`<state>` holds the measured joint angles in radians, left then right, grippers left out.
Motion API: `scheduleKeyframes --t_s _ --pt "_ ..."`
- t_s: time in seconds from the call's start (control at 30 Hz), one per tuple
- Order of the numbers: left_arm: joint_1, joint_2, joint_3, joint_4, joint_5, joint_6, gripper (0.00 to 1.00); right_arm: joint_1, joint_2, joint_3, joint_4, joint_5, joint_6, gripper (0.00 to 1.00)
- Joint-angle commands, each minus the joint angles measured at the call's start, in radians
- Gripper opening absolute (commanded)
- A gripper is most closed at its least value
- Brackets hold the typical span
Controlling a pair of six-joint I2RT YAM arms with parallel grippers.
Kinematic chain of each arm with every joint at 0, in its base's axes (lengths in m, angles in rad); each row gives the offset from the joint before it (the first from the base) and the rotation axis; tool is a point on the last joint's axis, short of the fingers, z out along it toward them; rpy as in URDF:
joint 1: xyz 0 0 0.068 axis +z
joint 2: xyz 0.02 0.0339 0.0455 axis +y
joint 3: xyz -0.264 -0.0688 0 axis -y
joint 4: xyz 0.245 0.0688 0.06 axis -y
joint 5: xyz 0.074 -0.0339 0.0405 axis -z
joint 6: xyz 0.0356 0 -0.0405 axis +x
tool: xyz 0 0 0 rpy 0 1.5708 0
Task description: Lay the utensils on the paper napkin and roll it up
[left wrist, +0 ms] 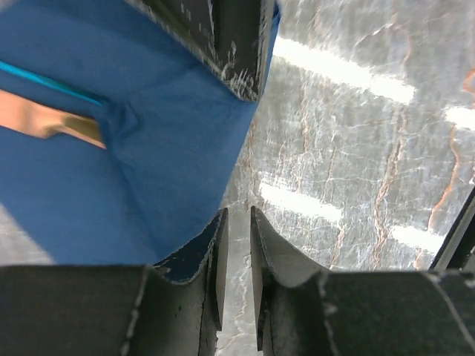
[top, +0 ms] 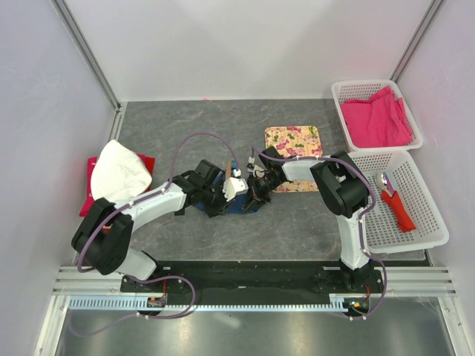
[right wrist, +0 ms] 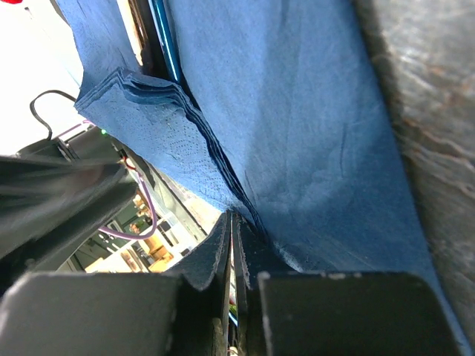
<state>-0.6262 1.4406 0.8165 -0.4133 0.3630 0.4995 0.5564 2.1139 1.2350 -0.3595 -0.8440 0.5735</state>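
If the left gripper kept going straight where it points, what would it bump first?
Most likely the bare table, showing ahead of the left gripper, right beside the napkin edge. Depth is unclear, so it might brush the napkin.

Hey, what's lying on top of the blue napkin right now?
A tan flat strip and a thin bright-blue utensil lie on the napkin, both running out of frame. Anything between its folded layers is hidden.

Left gripper (left wrist: 237, 216) ajar, right gripper (right wrist: 231, 219) pinched shut
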Motion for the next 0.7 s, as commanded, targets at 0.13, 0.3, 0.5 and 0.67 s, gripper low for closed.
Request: scheduleKeyframes --t_s 0.13,0.3,0.5,0.67 --pt "0.013 0.07 0.05 0.022 -0.052 -0.147 0.22 0.0 -0.028 -0.012 -0.002 0.056 -0.018 0.08" --pt "0.025 0.064 0.055 0.007 -0.013 -0.168 0.22 0.0 -0.026 -0.005 -0.006 0.068 -0.023 0.08" --pt "0.059 0.075 0.085 -0.018 0.063 -0.268 0.23 -0.001 -0.032 0.007 -0.012 0.074 -0.031 0.06" --pt "0.079 0.133 0.111 -0.022 0.074 -0.325 0.23 0.0 -0.025 0.011 -0.013 0.074 -0.031 0.06"
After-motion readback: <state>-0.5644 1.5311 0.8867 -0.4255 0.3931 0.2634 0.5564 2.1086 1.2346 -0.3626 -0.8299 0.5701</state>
